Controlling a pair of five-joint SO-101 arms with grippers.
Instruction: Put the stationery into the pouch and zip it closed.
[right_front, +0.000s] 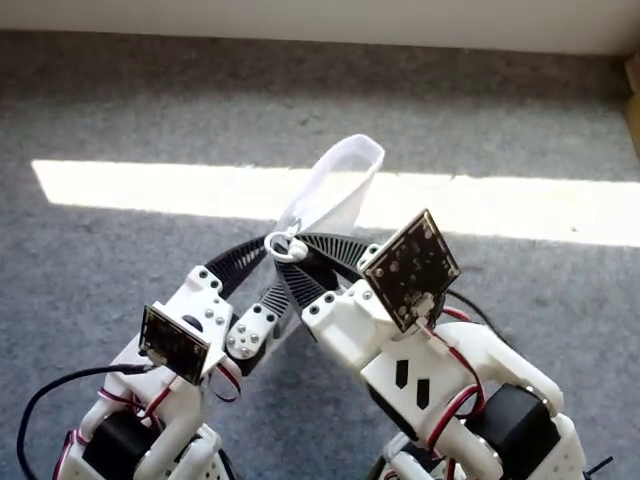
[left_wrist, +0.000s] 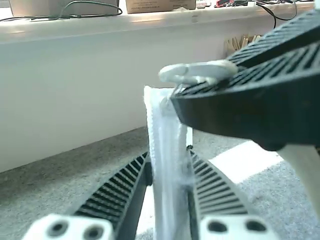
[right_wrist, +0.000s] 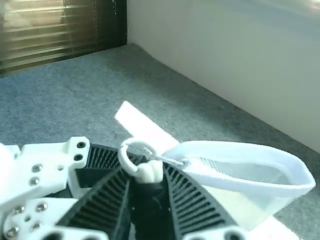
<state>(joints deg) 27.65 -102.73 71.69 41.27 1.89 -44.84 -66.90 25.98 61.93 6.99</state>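
Observation:
A white mesh pouch (right_front: 335, 185) hangs in the air between the two arms, above the grey carpet. Its zip edge bows out in a loop (right_wrist: 250, 167). My left gripper (left_wrist: 167, 162) is partly open around the pouch's end seam (left_wrist: 165, 135), which stands upright between its black ribbed fingers. My right gripper (right_wrist: 146, 172) is shut on the white zipper pull, whose ring (right_wrist: 135, 150) sticks out above the fingertips. In the high view both grippers meet at the pouch's near end, left gripper (right_front: 270, 265) beside right gripper (right_front: 308, 262), with the ring (right_front: 283, 246) on top.
A grey carpet (right_front: 120, 110) covers the floor, crossed by a bright strip of sunlight (right_front: 150, 188). A white wall (left_wrist: 75, 90) runs along the far side. Dark blinds (right_wrist: 55, 25) stand at one corner. Cables (right_front: 50, 390) trail by the left arm's base.

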